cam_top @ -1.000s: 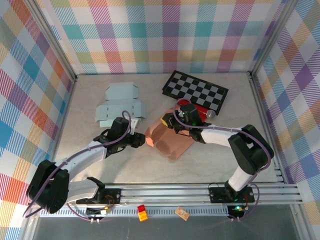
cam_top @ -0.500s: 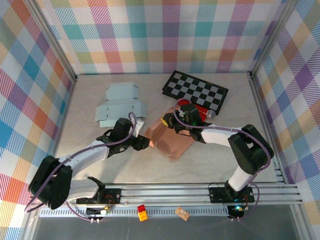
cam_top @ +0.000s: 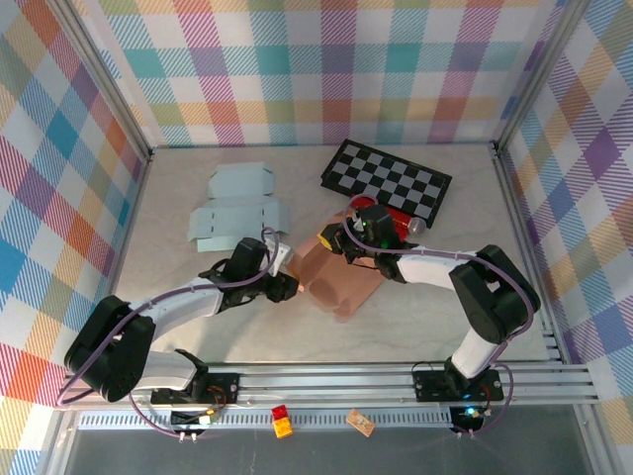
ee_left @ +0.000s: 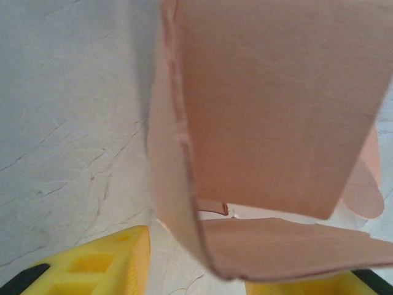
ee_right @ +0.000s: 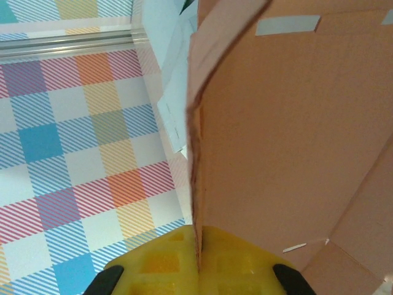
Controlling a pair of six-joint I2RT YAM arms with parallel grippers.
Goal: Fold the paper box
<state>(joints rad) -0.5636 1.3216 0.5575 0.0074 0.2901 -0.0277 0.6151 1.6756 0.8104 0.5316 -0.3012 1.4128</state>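
Moved since a second ago: left gripper (cam_top: 297, 287), advanced rightward along the counter (cam_top: 425, 317) to the near-left edge of the half-erected salmon-pink paperboard box (cam_top: 341, 282).
Its jaws: released, yellow fingers (ee_left: 92, 267) straddling a folded corner of the box (no pinch visible).
Unmoved: right gripper (cam_top: 332, 240), at the box's far-left corner, jaws clenched on an upright wall panel whose edge runs into the seam between the pads.
Box location: mid-counter, between both grippers, just beside the black-and-white checkered board (cam_top: 388, 181); pale blue flat box blanks (cam_top: 237, 213) lie apart, to the left.
Judgement: left arm now placed to work a side flap while the right steadies; folding partway.
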